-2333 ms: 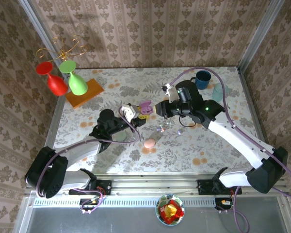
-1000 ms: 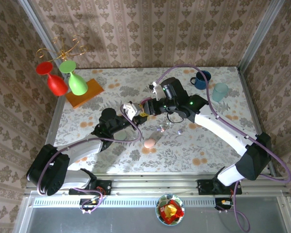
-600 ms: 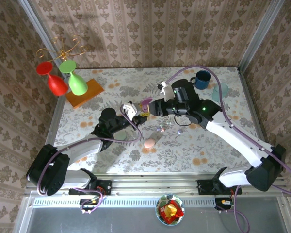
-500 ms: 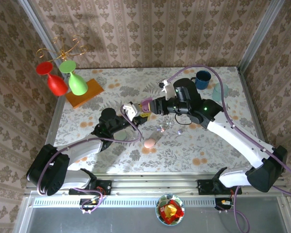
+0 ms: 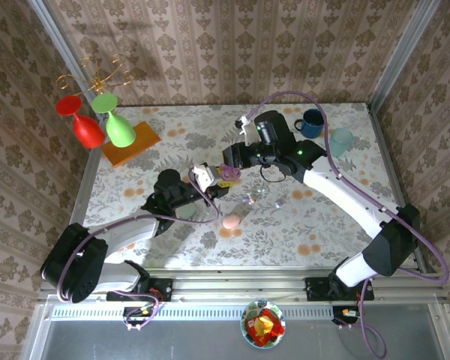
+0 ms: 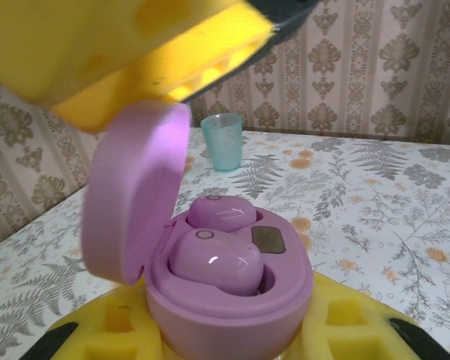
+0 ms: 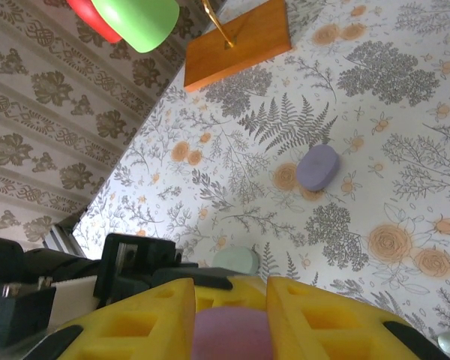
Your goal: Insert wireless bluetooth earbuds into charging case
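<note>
Left gripper point(image 6: 232, 334) jaws pinch the base of the glossy lilac-pink plastic charging case point(image 6: 232, 296). Right gripper point(image 7: 231, 319) jaws touch its raised lid point(image 6: 131, 195). Two glossy pink earbuds point(image 6: 214, 259) sit inside.

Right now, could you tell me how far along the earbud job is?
Done: two lilac earbuds sit in the wells of the open lilac case. In hand: the left hand grips the case base while the right hand touches its lid. Left: the lid is not yet shut, and what look like tiny clear beads lie on the table near the pink case.
</note>
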### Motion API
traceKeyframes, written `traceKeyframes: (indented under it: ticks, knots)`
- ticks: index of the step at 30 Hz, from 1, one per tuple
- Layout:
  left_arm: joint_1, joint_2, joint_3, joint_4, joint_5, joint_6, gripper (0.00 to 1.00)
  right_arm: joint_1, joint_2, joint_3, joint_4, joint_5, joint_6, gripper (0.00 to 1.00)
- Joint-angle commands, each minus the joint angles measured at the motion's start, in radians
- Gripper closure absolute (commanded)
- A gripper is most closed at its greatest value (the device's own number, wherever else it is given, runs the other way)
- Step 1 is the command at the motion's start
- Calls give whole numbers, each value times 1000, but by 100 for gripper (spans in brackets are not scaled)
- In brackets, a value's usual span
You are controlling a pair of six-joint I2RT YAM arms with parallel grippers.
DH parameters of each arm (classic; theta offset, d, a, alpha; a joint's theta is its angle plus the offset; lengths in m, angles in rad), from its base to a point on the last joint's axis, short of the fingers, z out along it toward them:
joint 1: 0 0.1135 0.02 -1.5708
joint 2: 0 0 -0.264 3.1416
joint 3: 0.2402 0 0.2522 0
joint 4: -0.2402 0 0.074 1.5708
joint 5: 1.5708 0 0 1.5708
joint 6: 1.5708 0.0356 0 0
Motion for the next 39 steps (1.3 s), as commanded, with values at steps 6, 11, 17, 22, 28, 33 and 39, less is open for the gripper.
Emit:
traceKeyframes:
  ticks: [6, 11, 17, 22, 28, 33, 39]
  knots:
    - [-2, -37, -1, 73, -58, -79, 78, -14, -115, -101, 56, 43, 75, 65]
    - [1, -21, -4, 168, -45, -153, 78, -89, -234, -262, 257, -34, 313, 42]
    - [0, 1, 13, 270, -11, -215, 78, -139, -272, -422, 528, -222, 574, 31]
    - [-5, 22, 40, 281, 7, -211, 79, -135, -239, -470, 694, -331, 692, 32]
    - [-10, 53, 50, 317, 4, -220, 79, -124, -199, -476, 765, -367, 746, 36]
    - [-19, 62, 44, 324, -16, -206, 79, -125, -184, -463, 728, -371, 735, 37]
    - [-18, 56, 36, 326, -23, -196, 79, -123, -173, -464, 719, -363, 740, 43]
